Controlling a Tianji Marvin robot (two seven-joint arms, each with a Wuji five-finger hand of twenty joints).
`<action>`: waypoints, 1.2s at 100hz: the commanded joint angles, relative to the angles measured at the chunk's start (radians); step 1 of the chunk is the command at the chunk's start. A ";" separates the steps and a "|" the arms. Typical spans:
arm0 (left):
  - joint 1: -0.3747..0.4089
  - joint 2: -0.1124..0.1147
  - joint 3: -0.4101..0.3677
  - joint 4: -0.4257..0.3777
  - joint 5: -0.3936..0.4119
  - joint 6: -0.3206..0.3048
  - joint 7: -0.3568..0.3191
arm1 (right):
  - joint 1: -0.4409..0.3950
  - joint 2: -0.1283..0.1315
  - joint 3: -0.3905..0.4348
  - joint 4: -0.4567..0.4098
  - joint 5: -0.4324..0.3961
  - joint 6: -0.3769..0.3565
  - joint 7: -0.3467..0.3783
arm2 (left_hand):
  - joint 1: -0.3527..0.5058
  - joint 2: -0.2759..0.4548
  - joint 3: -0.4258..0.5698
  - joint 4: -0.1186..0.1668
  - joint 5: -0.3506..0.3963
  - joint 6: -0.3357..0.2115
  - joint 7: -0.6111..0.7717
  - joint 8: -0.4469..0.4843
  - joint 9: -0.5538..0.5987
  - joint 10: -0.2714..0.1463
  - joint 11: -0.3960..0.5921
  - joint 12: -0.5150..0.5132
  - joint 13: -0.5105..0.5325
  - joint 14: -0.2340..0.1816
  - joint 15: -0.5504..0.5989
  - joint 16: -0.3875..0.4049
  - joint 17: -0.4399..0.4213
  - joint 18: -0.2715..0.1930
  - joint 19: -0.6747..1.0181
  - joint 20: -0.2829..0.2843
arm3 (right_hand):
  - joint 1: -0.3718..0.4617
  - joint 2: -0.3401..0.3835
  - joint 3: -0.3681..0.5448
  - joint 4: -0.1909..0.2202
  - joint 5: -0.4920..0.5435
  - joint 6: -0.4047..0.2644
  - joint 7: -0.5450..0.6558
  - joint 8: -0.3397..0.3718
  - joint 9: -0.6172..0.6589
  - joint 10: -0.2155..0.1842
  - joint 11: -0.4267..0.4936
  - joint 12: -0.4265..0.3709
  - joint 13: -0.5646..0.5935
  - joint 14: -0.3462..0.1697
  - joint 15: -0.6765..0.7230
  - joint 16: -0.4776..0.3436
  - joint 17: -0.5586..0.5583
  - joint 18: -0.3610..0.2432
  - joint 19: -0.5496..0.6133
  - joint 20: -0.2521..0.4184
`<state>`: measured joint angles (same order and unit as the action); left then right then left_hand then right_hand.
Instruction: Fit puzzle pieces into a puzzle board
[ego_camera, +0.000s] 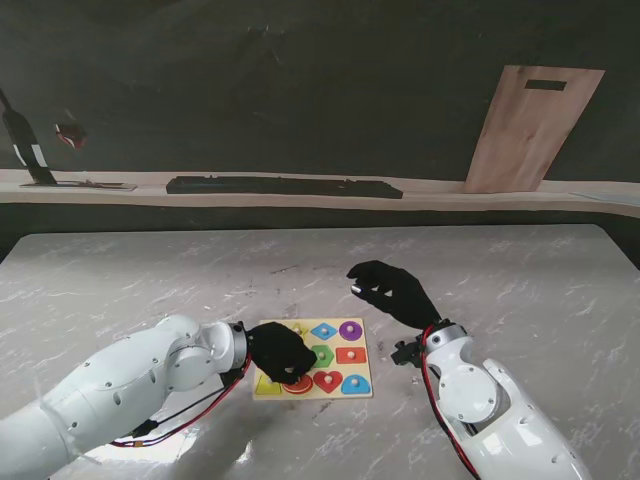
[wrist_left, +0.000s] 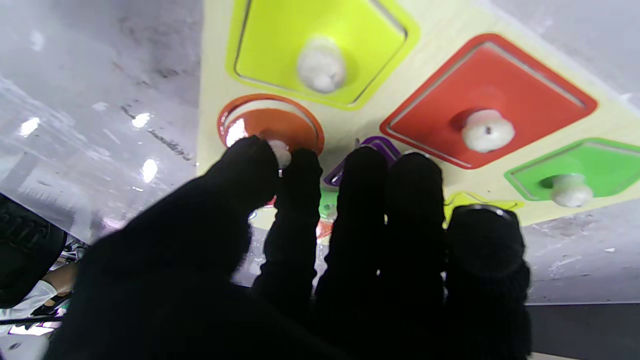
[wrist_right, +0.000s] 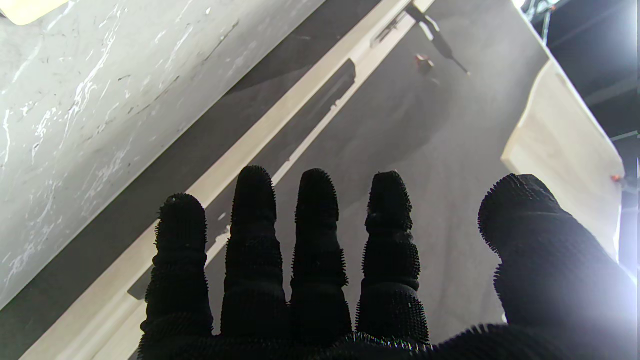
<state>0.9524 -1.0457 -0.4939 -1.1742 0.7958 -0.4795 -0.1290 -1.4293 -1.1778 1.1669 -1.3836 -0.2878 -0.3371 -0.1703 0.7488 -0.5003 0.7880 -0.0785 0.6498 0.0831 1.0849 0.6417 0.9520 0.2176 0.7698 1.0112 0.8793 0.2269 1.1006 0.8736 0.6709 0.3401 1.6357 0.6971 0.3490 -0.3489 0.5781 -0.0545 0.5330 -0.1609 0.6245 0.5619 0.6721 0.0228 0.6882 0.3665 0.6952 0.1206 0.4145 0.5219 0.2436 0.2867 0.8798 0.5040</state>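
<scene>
Stand view, looking down on a grey-veined marble table (ego_camera: 520, 280). A square wooden puzzle board (ego_camera: 340, 372) lies at lower centre, pale yellow, holding flat coloured pieces: a blue diamond (ego_camera: 323, 330), a purple circle (ego_camera: 350, 329), a green hexagon-like piece (ego_camera: 322, 354), an orange-red rectangle (ego_camera: 351, 355), a red heart (ego_camera: 327, 380) and a blue dome shape (ego_camera: 356, 384). The left arm, white and jointed, enters from the lower left corner; its black-gloved left hand (ego_camera: 281, 352) lies palm down over the board's left columns, fingers curled toward a red round piece (ego_camera: 298, 385) in the bottom row. The right hand (ego_camera: 392, 291), also gloved in black, hangs raised right of centre, clear of the board, fingers spread with nothing in them. At the upper right of the frame a wooden cutting board (ego_camera: 530, 127) leans on the dark wall.

Left wrist view: the thumb and forefinger tips (wrist_left: 300, 170) meet at the small white knob of an orange round piece (wrist_left: 270, 125) not fully seated in its recess; whether they truly pinch it cannot be told. A lime-yellow square piece (wrist_left: 320, 45), a red square piece (wrist_left: 487, 97) and a green piece (wrist_left: 580, 170) each carry a white knob.

Right wrist view: the five knitted, nubbed fingers (wrist_right: 315, 230) stand apart and straight, empty, against the dark wall and pale ledge.
</scene>
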 joint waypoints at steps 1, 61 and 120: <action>-0.004 -0.005 0.008 0.016 0.005 -0.003 0.003 | -0.007 -0.003 -0.001 -0.005 -0.004 -0.004 -0.002 | 0.039 0.010 0.044 0.071 0.004 -0.049 0.035 -0.004 -0.004 -0.011 0.004 -0.003 0.022 -0.036 0.039 -0.010 0.017 -0.097 0.067 -0.020 | 0.006 0.025 -0.007 0.019 0.010 -0.029 -0.006 0.012 0.024 0.004 0.005 0.006 0.019 0.006 0.009 0.013 -0.007 0.010 0.014 0.004; -0.009 0.008 0.011 -0.014 0.013 -0.006 -0.039 | -0.008 -0.003 0.002 -0.004 -0.004 -0.007 -0.003 | 0.050 0.042 -0.338 0.002 0.017 -0.044 0.174 0.054 0.016 -0.049 0.170 -0.108 0.062 -0.063 0.079 -0.024 0.054 -0.096 0.104 -0.035 | 0.007 0.025 -0.007 0.019 0.009 -0.029 -0.006 0.012 0.025 0.005 0.005 0.006 0.021 0.006 0.010 0.013 -0.006 0.010 0.014 0.004; -0.022 -0.007 0.036 0.029 0.067 -0.016 0.069 | -0.012 -0.003 0.007 -0.005 -0.007 -0.012 -0.009 | 0.121 0.067 -0.307 -0.015 0.020 -0.077 0.207 0.036 0.028 -0.046 0.176 -0.103 0.070 -0.054 0.081 -0.035 0.060 -0.088 0.111 -0.040 | 0.006 0.025 -0.008 0.019 0.010 -0.029 -0.007 0.011 0.026 0.004 0.005 0.006 0.022 0.008 0.009 0.013 -0.006 0.009 0.014 0.004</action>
<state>0.9338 -1.0453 -0.4621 -1.1661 0.8676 -0.4895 -0.0717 -1.4348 -1.1778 1.1763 -1.3837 -0.2916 -0.3458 -0.1787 0.8026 -0.4639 0.4584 -0.0782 0.6584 0.0363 1.2474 0.6909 0.9494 0.1700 0.9218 0.8977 0.9109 0.1889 1.1397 0.8502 0.7089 0.3401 1.6693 0.6755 0.3490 -0.3489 0.5781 -0.0545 0.5330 -0.1610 0.6245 0.5619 0.6721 0.0228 0.6882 0.3665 0.6952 0.1206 0.4145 0.5221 0.2436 0.2867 0.8799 0.5041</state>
